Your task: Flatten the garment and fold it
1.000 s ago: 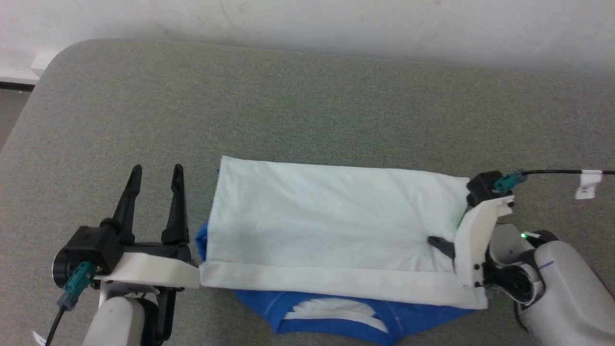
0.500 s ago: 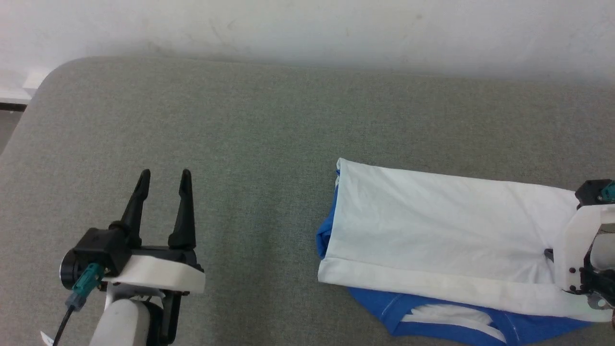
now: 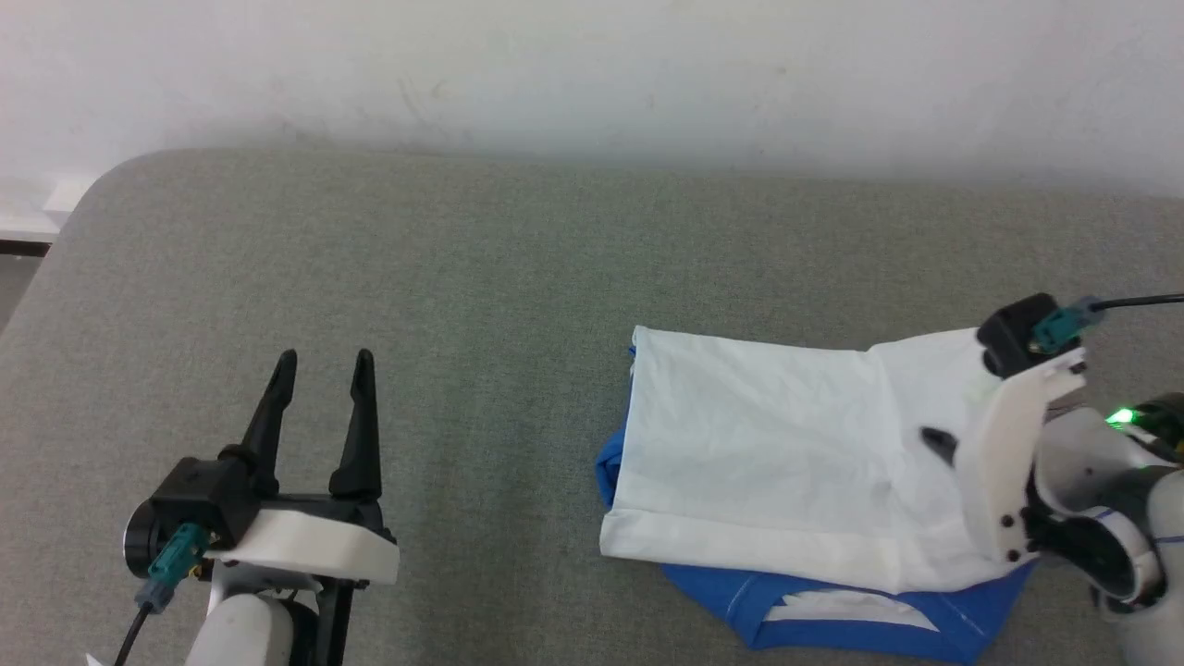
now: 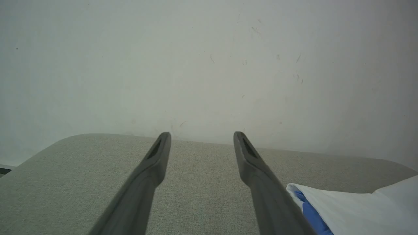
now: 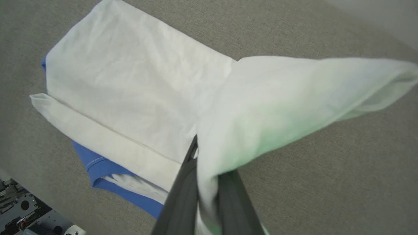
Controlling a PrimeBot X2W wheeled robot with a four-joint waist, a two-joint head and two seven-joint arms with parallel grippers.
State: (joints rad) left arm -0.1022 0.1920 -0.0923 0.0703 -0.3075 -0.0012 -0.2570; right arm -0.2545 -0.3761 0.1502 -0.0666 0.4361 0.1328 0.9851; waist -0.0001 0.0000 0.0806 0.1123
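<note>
Shirt lying part-folded on cushion's right half, blue collar toward cushion's near edge. Right gripper over cushion's right side, pinching white end, holding it raised, likely for folding across. Left gripper hovering over cushion's left half, jaws spread, leaving cloth free.

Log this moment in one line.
right gripper: shut on raised T-shirt end | left gripper: open, empty | T-shirt: partly folded on grey surface

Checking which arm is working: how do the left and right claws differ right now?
The left claw stands open and empty; the right claw is shut on the garment. The left claw sits over bare grey surface, apart from the cloth; the right claw holds a white end raised. Both have long dark fingers.
</note>
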